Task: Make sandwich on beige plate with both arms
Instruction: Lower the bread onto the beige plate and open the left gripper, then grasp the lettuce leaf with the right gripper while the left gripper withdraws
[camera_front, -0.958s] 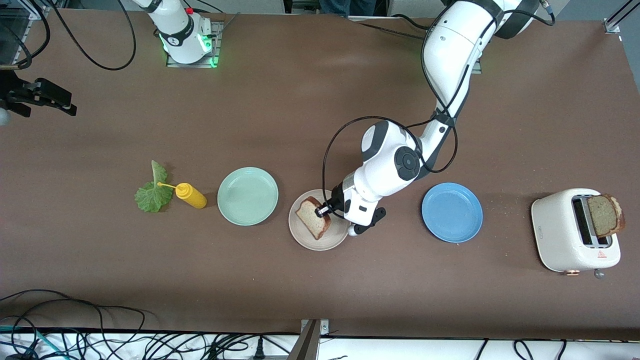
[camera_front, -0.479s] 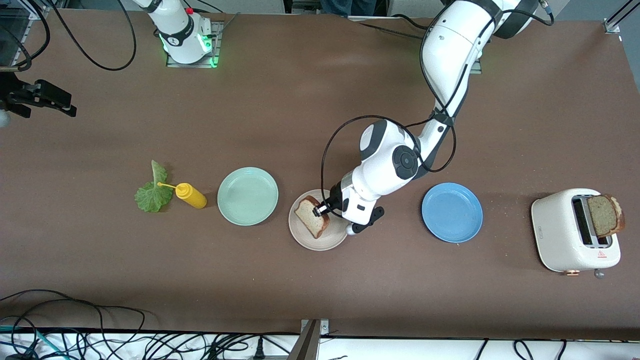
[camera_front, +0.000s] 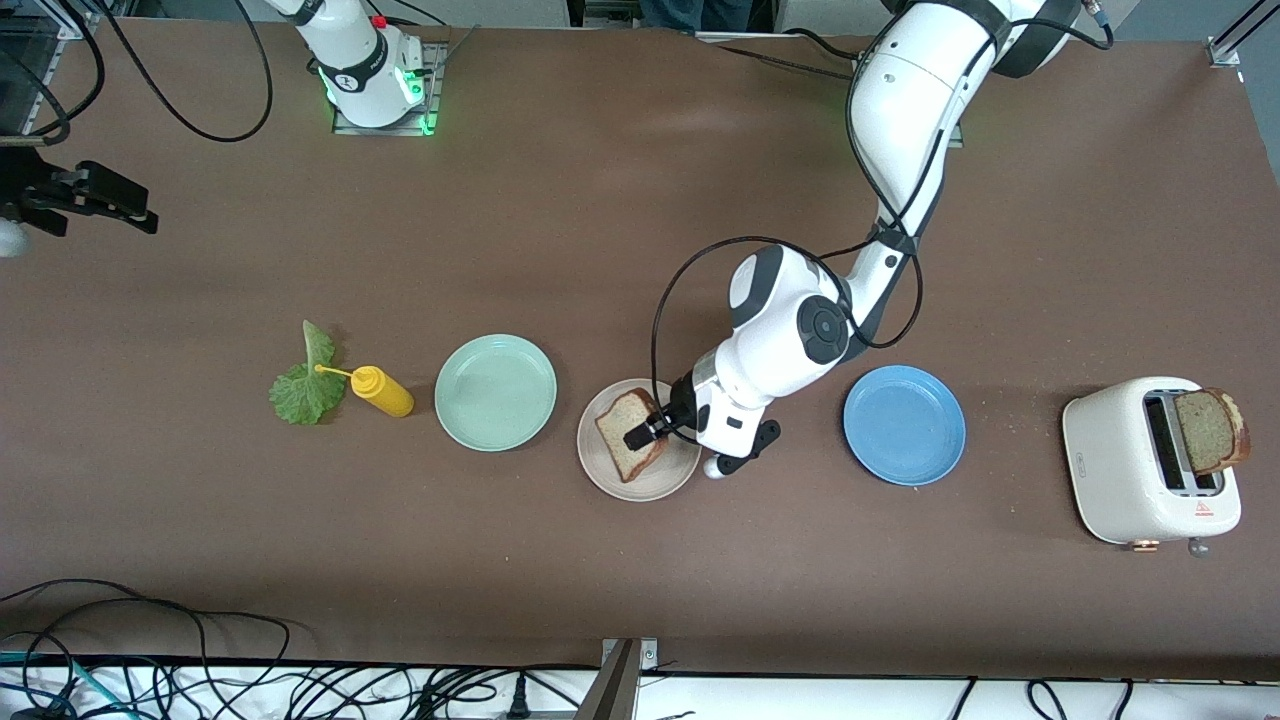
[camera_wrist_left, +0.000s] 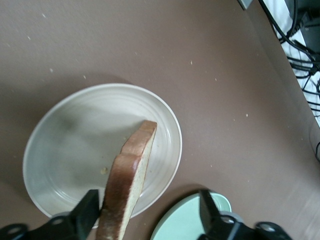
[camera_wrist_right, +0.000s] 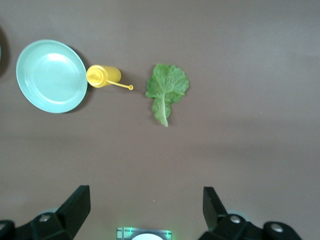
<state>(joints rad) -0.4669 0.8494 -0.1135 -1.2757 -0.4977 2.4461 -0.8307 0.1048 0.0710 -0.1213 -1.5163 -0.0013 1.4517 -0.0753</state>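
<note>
Now the left gripper (camera_front: 652, 428) hangs over the beige plate (camera_front: 668, 480) with its fingers spread wide; in the left wrist view the bread slice (camera_wrist_left: 126, 184) stands on edge between them, leaning against one finger (camera_wrist_left: 88, 212) and well apart from the second, so nothing is clamped; from the front the same slice (camera_front: 628, 433) rests on the beige plate (camera_wrist_left: 75, 150), tilted, its dark crust toward the gripper; the mint green plate (camera_front: 495, 391) lies beside the beige one toward the right arm's end of the table, the yellow mustard bottle (camera_front: 381, 391) lies on its side next along, and the lettuce leaf (camera_front: 307, 382) is flat on the table by the bottle's nozzle; the blue plate (camera_front: 904, 424) sits toward the left arm's end, and farther that way a second bread slice (camera_front: 1211, 430) sticks up out of the white toaster (camera_front: 1140, 470); the right gripper (camera_front: 75, 192) waits high over the table edge at its own end, fingers open (camera_wrist_right: 75, 205), looking down on the leaf (camera_wrist_right: 166, 90), the bottle (camera_wrist_right: 104, 76) and the mint green plate (camera_wrist_right: 50, 76)
</note>
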